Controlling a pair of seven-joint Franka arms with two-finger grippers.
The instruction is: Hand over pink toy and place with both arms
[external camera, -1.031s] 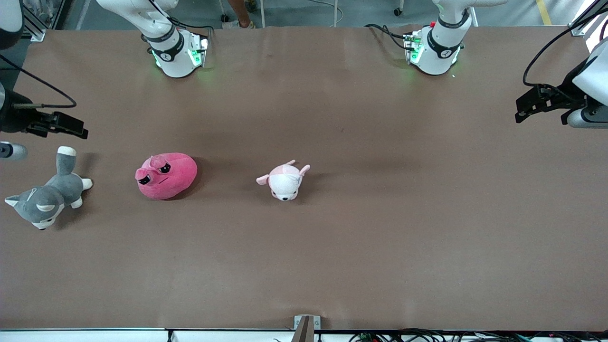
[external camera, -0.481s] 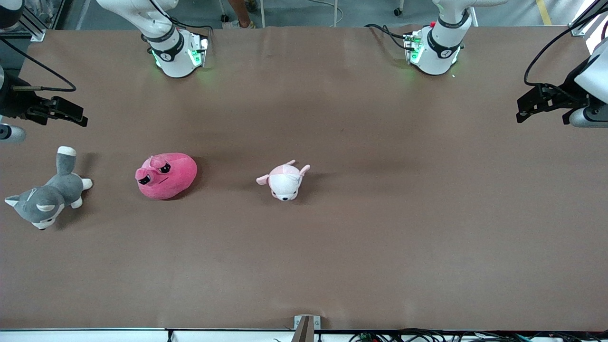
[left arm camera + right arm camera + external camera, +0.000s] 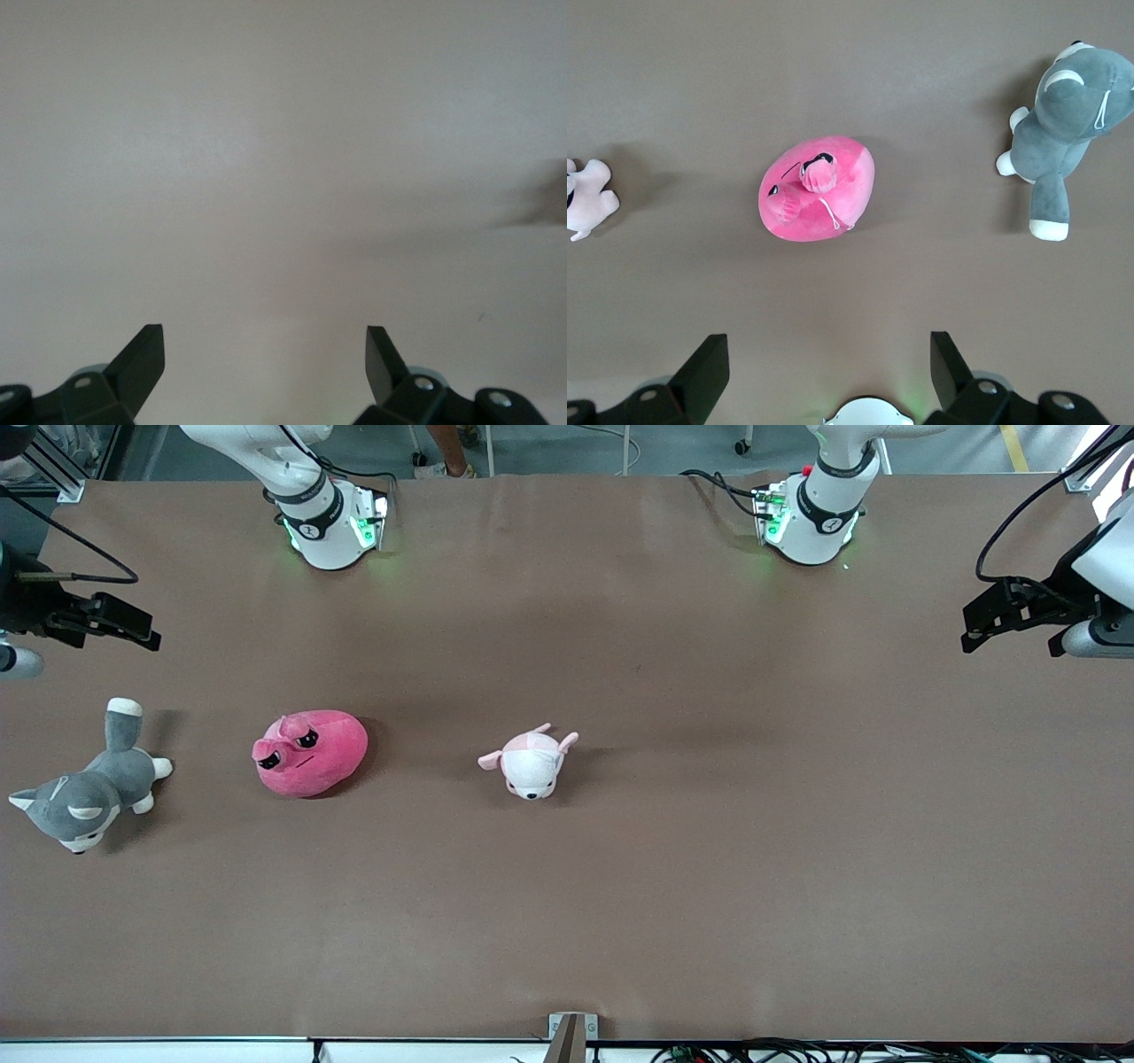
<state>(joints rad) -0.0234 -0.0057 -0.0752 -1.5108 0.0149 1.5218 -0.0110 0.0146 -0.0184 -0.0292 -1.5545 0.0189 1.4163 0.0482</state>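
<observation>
The pink toy (image 3: 310, 751) is a round hot-pink plush with dark sleepy eyes, lying on the brown table (image 3: 620, 903) toward the right arm's end. The right wrist view looks straight down on the pink toy (image 3: 818, 195). My right gripper (image 3: 133, 631) hangs high over the table's edge at that end, above and apart from the toy. Seen from its wrist, the right gripper (image 3: 829, 354) is open and empty. My left gripper (image 3: 983, 624) hovers over the left arm's end, and its wrist view shows the left gripper (image 3: 264, 350) open over bare table.
A grey and white husky plush (image 3: 84, 793) lies beside the pink toy, at the table's end near the right arm. A small white and pale-pink animal plush (image 3: 530, 762) lies near the table's middle. Both arm bases (image 3: 332, 527) stand along the edge farthest from the front camera.
My right gripper has drifted toward the bases' edge of the table, away from the husky. The left gripper has barely shifted. The plush toys have not moved.
</observation>
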